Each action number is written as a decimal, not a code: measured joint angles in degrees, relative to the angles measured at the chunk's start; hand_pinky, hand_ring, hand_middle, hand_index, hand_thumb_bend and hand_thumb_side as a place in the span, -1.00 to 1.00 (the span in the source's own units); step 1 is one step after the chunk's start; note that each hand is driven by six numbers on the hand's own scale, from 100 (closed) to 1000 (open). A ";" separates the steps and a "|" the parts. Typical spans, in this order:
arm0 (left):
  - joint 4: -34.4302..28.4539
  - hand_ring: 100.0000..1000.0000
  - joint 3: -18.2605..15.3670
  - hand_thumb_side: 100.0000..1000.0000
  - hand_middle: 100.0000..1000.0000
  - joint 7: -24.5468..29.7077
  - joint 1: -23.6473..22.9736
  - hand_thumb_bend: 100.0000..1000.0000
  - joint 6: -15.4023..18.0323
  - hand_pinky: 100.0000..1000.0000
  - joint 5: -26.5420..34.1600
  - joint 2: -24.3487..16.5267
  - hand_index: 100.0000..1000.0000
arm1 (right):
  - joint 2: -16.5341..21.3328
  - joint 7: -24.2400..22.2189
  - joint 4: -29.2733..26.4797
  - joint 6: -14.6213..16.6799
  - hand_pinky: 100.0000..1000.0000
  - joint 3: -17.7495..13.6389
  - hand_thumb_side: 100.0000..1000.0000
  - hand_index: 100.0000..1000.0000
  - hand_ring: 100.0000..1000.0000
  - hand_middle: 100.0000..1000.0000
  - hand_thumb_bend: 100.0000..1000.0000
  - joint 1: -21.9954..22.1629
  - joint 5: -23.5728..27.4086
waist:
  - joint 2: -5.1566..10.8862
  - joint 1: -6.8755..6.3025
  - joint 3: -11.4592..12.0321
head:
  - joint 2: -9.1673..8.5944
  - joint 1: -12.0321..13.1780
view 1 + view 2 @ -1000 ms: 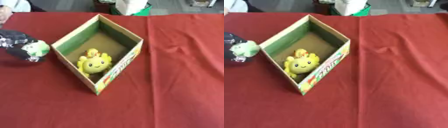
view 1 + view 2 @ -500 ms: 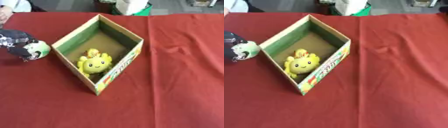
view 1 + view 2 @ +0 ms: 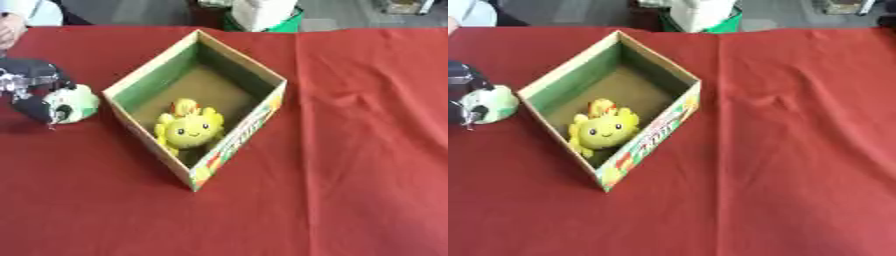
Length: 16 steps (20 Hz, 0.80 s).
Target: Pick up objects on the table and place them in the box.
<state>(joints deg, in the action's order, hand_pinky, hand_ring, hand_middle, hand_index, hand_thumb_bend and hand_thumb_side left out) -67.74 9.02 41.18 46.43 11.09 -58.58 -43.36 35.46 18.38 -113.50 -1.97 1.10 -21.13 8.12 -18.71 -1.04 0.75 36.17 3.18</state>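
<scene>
An open cardboard box (image 3: 248,124) with green inner walls stands askew on the red tablecloth. A yellow sun-shaped plush toy (image 3: 188,130) with a smiling face lies in its near corner. Just left of the box, my left hand (image 3: 31,87), black with silver joints, has its fingers curled round a pale green and white round toy (image 3: 74,102), low over the cloth. My right hand shows in neither view.
The red cloth (image 3: 798,150) covers the whole table, with a few wrinkles right of the box. A white and green object (image 3: 262,12) stands beyond the far edge. A person's hand (image 3: 9,30) rests at the far left corner.
My left hand has closed somewhat round the green toy. The box and yellow plush have not moved.
</scene>
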 measured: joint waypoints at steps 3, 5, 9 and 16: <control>0.39 0.49 0.05 -0.33 0.45 -0.70 -0.05 -1.00 0.12 0.22 -1.44 0.02 0.77 | -0.02 0.06 0.00 -0.06 0.75 -0.03 0.55 0.64 0.46 0.36 -1.00 0.09 0.00 | 0.00 -0.02 -0.02 | -0.03 0.00; 0.92 0.56 0.02 0.32 0.53 -0.25 -0.02 -0.54 -0.25 0.28 -1.58 0.03 0.84 | -0.04 0.12 0.00 -0.19 0.75 -0.03 0.54 0.64 0.46 0.36 -1.00 0.28 0.00 | 0.00 -0.05 -0.02 | -0.06 0.02; 2.17 0.58 -0.01 0.82 0.55 3.08 0.72 0.23 -0.72 0.31 -1.28 0.05 0.86 | -0.27 0.06 0.00 -0.40 0.75 -0.02 0.53 0.63 0.46 0.36 -1.00 0.41 0.00 | 0.00 -0.32 -0.02 | -0.52 0.24; 2.93 0.61 -0.45 0.96 0.60 6.75 1.28 0.45 -0.64 0.36 -0.52 0.06 0.90 | -0.45 -0.10 0.00 -0.52 0.75 0.00 0.52 0.62 0.46 0.35 -1.00 0.41 0.00 | -0.11 -0.33 -0.14 | -0.96 0.28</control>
<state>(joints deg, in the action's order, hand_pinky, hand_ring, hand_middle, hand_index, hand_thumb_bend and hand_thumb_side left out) -64.82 8.58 47.93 47.70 10.45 -59.10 -43.29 35.01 18.28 -113.50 -2.48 1.10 -20.71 8.12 -18.82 -1.36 0.62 35.21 3.46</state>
